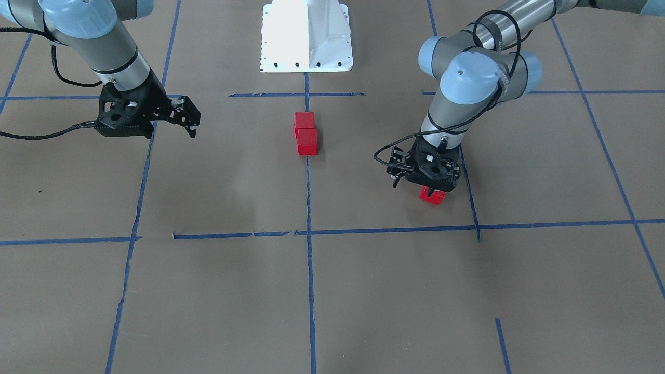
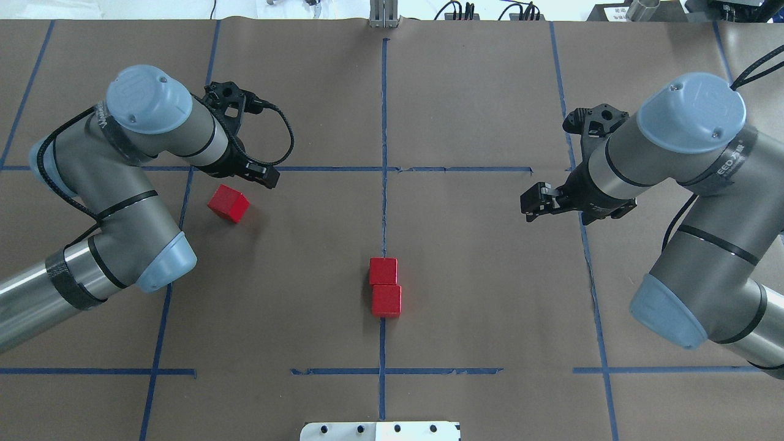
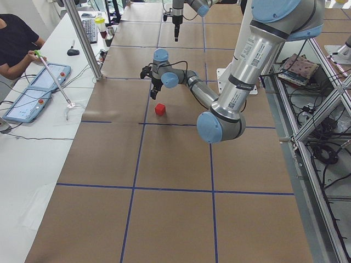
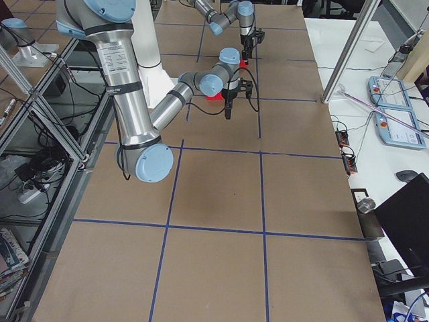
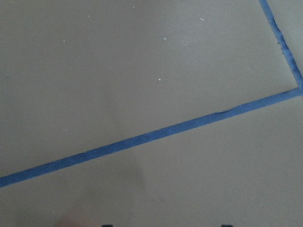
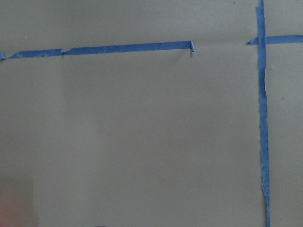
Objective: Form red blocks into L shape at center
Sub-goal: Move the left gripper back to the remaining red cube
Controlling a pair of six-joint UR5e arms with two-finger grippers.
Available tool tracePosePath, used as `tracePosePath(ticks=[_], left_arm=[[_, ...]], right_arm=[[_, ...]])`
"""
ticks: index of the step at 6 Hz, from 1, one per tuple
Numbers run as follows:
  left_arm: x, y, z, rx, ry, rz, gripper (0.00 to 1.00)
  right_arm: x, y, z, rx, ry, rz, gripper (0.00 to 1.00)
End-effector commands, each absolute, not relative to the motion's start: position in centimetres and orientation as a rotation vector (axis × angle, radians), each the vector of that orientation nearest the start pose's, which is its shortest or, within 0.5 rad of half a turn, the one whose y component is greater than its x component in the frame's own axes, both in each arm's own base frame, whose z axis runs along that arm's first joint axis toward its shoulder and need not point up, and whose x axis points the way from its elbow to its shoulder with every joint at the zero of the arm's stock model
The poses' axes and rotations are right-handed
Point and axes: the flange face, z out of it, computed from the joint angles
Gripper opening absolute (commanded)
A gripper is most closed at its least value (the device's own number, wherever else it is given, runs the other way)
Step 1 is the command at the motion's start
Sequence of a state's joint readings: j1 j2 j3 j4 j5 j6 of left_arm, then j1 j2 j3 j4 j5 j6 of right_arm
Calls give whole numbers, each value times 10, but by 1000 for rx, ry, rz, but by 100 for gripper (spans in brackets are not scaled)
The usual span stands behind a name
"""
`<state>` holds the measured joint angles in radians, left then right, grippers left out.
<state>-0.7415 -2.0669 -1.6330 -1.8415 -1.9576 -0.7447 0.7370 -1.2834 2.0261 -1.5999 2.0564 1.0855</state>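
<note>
Two red blocks (image 2: 384, 285) are set touching at the center (image 2: 384, 236). The third block (image 2: 228, 203), judged the L's foot, is below the spread left claw (image 1: 430, 188). The right claw (image 2: 533, 207) is open.

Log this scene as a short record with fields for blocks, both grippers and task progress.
center: two red blocks touching in a line on the blue tape line
loose block: alone on the robot's left side, turned askew to the grid
left gripper: raised near the loose block, not gripping it
right gripper: far from every block, holds nothing
progress: L not formed; third block not yet at the center
</note>
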Motion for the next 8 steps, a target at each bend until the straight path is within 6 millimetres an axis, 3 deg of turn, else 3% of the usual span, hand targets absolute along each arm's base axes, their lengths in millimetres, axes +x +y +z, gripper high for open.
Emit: tracePosePath(ticks=[1,3,5,6,8], left_arm=[[430,-524,329,308,825,248,82],[439,-522,333,291,815,255,83],[430,-527,342,294,802,254,84],[425,-524,359,280,790,250,87],[422,-521,374,257,778,239,90]], right_arm=[[-342,-430,306,18,-839,67,100],[-341,-430,308,16,-839,66,100],[-343,-430,308,13,-836,71,100],[-343,-430,308,15,-836,68,100],[-343,-430,308,15,-836,68,100]])
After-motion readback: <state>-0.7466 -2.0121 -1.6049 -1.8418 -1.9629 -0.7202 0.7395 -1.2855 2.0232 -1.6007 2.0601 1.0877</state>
